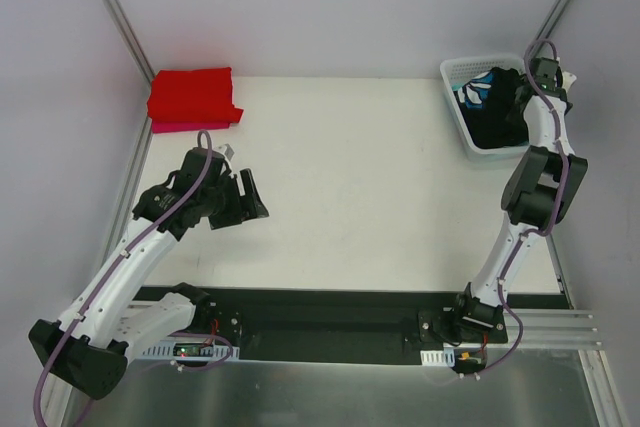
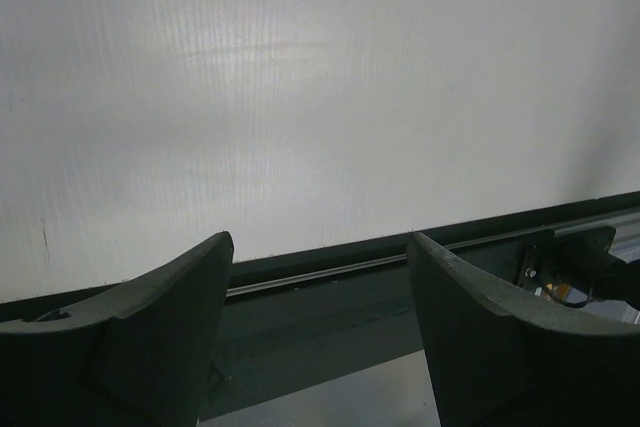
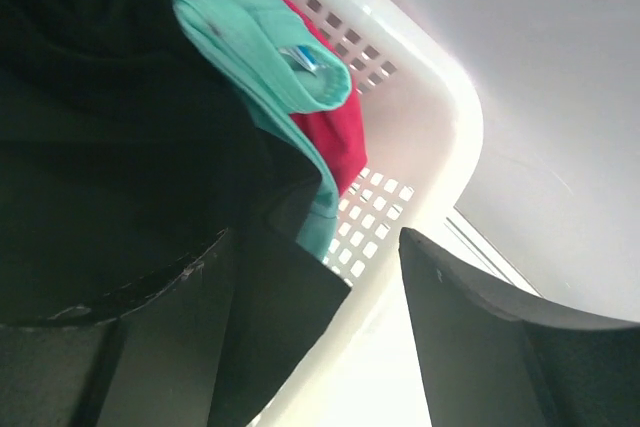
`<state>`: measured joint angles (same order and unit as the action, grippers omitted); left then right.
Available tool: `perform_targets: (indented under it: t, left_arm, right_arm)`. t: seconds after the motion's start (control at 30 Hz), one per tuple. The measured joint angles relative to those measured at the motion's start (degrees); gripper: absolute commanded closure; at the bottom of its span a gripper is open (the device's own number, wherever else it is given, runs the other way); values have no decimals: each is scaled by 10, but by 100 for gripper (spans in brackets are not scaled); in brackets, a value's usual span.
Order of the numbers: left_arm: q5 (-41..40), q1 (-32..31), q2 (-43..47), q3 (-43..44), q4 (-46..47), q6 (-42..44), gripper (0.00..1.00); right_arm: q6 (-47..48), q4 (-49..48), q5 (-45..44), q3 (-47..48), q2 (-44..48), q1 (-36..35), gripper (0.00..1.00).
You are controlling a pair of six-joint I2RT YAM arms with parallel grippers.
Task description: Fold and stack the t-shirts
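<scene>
Right wrist: right pincer (image 3: pixel 315 247) closing at black cloth t-shirt (image 3: pixel 100 97) in white mesh basket (image 3: pixel 445 127); cloth alone to be pinched.

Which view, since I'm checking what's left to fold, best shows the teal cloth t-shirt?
Right wrist: the teal cloth t-shirt lies close up in the white plastic mesh basket, neck label visible. Top external shows only a bluish patch, possibly it; left wrist shows none.

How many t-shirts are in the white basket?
3: the black t-shirt on top, the teal t-shirt beside it, and the red t-shirt against the mesh wall of the basket. Others may lie hidden underneath.
</scene>
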<state>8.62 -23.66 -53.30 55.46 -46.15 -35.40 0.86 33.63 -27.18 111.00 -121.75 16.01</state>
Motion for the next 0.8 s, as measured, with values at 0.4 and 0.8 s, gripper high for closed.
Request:
perform_targets:
  t: [0.4,0.8]
  left_arm:
    - [1,-4,-1,13,-2,0,30]
    - [-4,-34,-2,18,-2,-15,30]
  right_arm:
    - [-24,7,20,-21,-18,10,99]
    - [-52,-6,138,16,23,6,99]
